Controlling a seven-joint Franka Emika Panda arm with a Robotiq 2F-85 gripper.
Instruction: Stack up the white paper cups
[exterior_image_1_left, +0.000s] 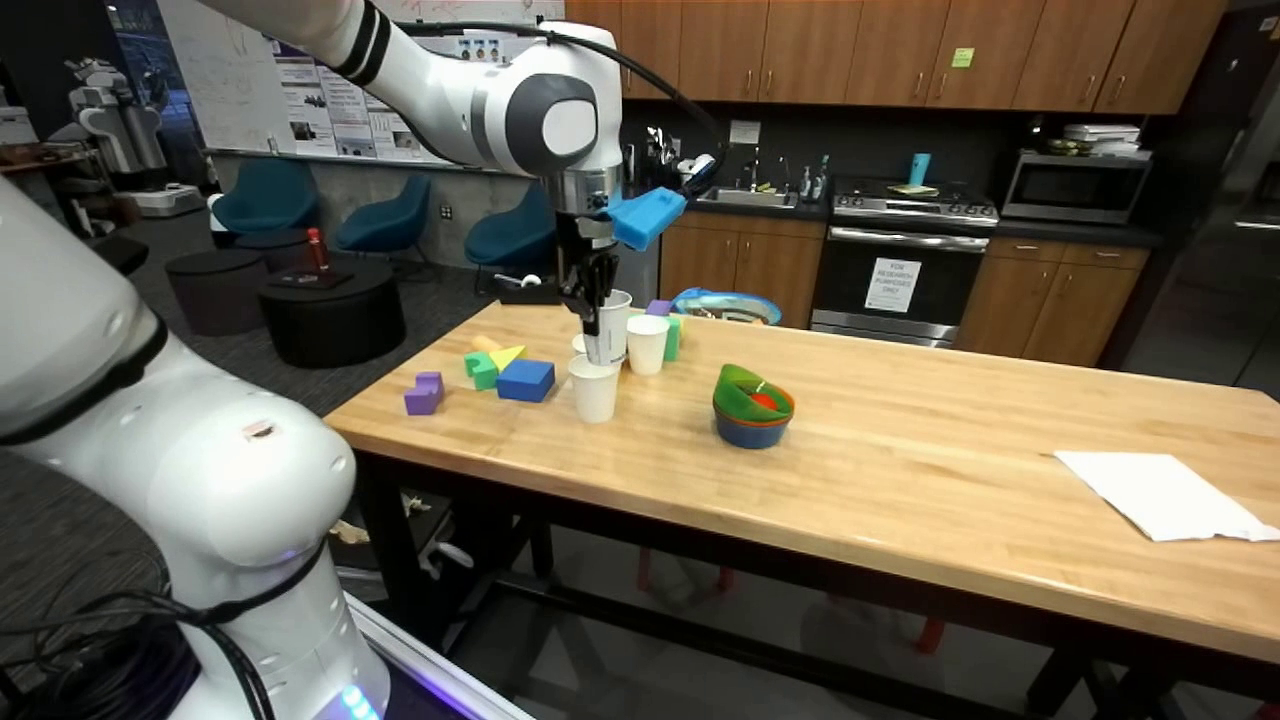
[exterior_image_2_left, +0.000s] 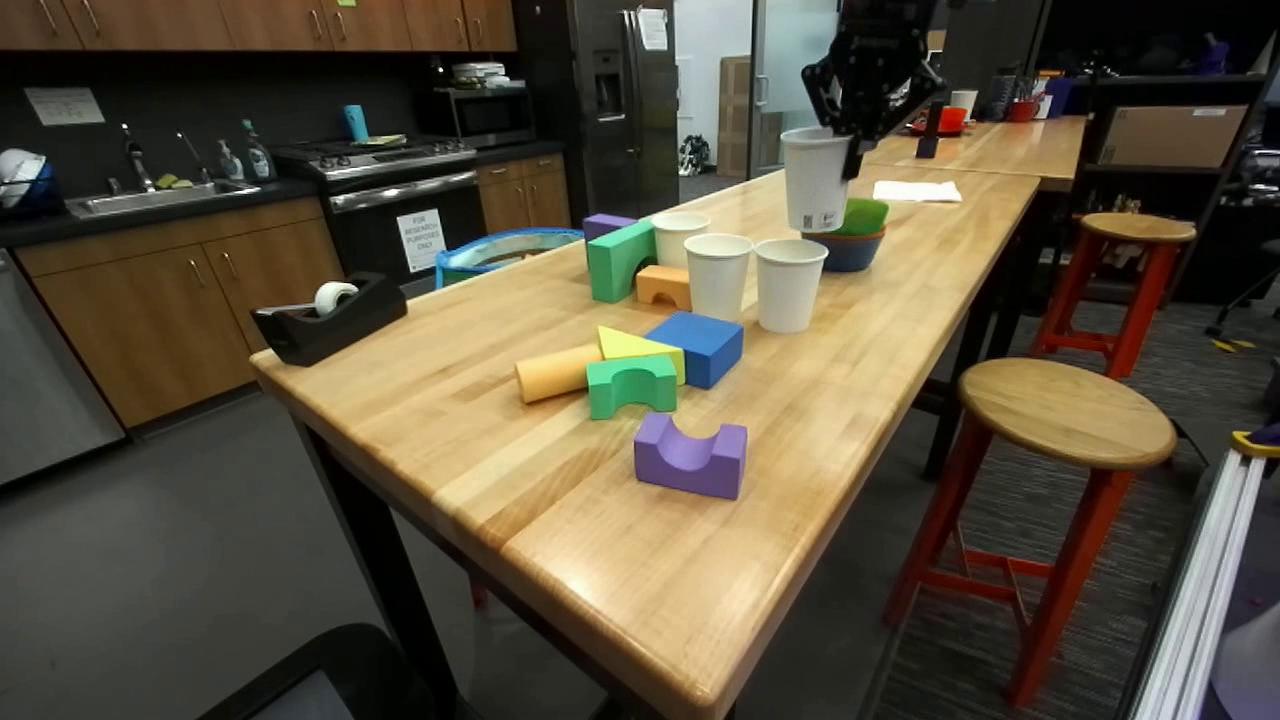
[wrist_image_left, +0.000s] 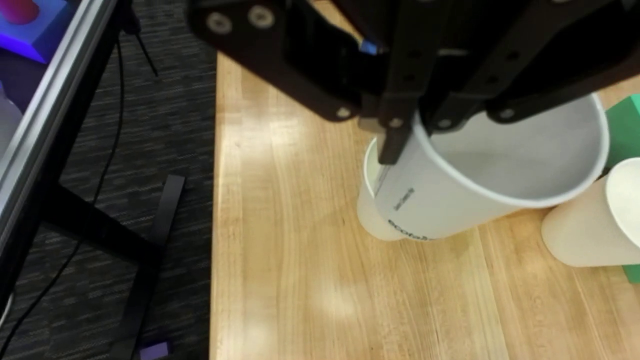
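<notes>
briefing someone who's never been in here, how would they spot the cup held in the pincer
Start at the long wooden table and find the blue block near one end. Close by stand three white paper cups, with the black pincer above them. The gripped cup is the only one held off the table, with small dark print near its base.

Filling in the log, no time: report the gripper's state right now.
Gripper: closed, its jaws holding a white paper cup by one side near the rim.
</notes>
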